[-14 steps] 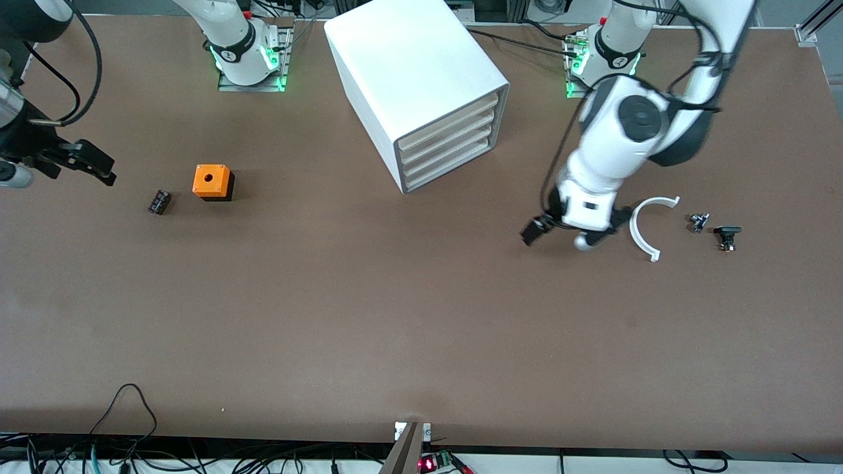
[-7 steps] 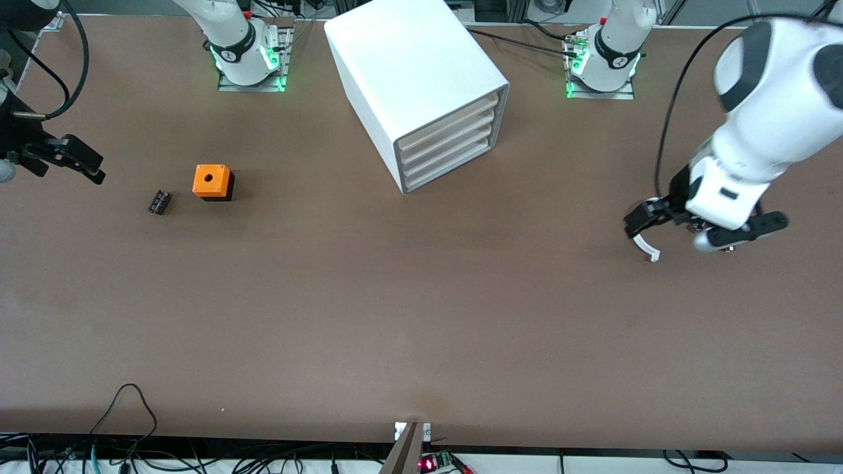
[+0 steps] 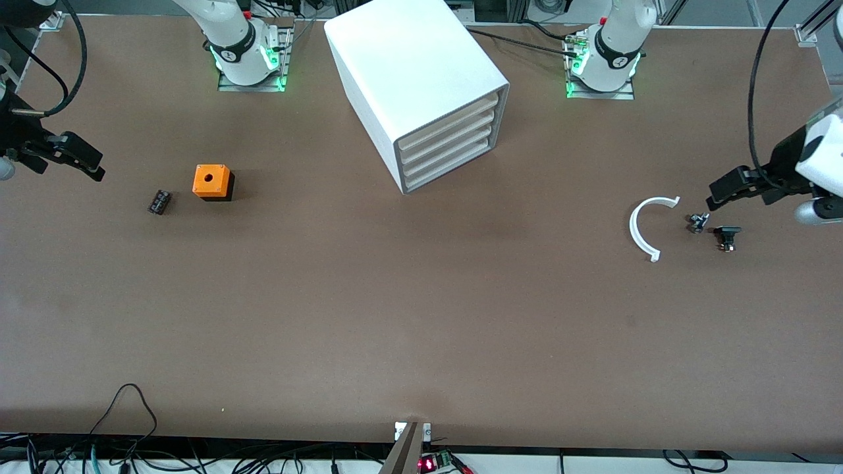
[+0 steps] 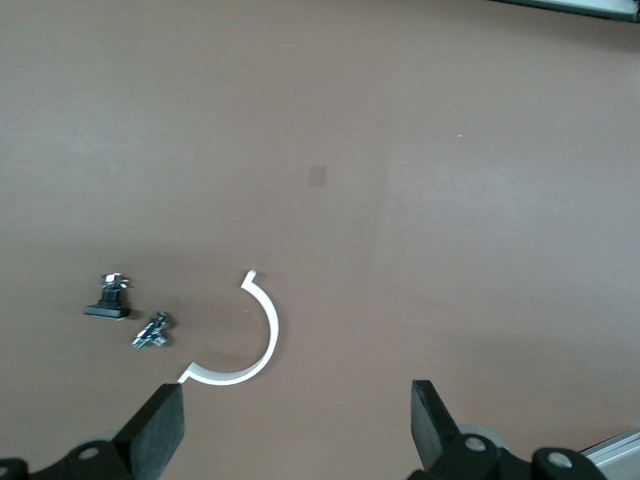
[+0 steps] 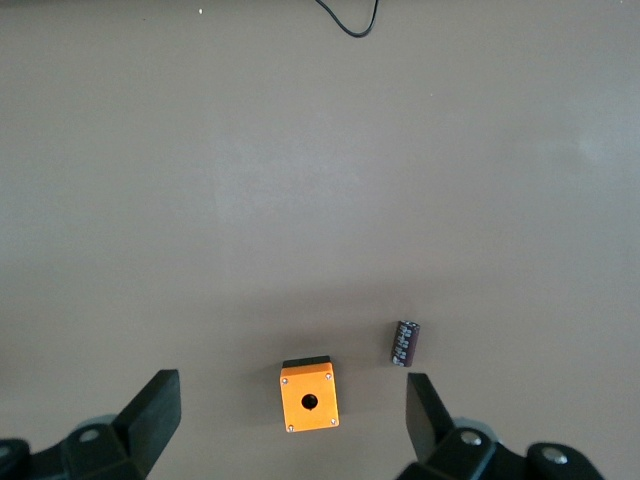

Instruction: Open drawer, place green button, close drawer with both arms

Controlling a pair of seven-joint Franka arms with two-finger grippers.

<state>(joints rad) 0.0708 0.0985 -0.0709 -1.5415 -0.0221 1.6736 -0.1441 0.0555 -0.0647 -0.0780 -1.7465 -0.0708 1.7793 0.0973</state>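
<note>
Brown table (image 3: 395, 316): both grippers' jaws wide open, empty, touching nothing.

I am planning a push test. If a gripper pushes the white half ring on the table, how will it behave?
The white half ring looks thin and lies flat, so it probably slides or spins rather than tips. Its open arc may flex slightly. It seems light.

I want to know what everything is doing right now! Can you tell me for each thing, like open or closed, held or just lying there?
cabinet: all four drawers shut, the lowest drawer too.
left tool: open, empty, up over the table's end by the small parts.
right tool: open, empty, waiting.
orange box: upright on the table, hole up.
white curved piece: lying flat, untouched.
small black parts: lying loose.
</note>
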